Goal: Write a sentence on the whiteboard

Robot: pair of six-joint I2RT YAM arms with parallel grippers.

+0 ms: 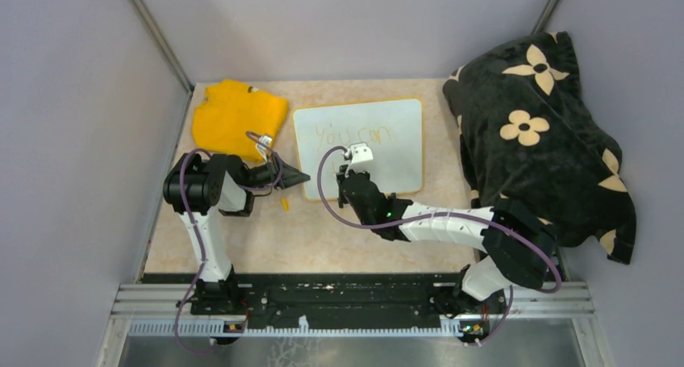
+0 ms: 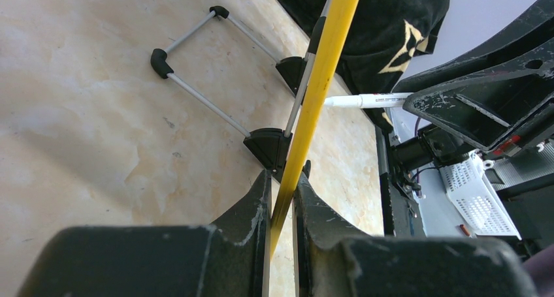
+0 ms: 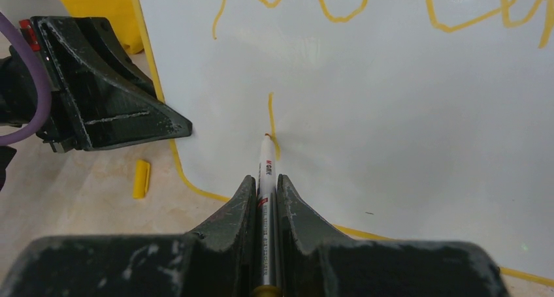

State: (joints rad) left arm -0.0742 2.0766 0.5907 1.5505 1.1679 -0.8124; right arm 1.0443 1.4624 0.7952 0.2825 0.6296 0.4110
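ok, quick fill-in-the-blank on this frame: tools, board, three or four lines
1. The right tool is shut on a white ____, its tip on the whiteboard.
2. The left tool clamps the whiteboard by its ____ rim.
3. The top line of the sentence reads "You ____".
4. The small cap lies on the ____, beside the left tool.
Missing words: marker; yellow; can; table.
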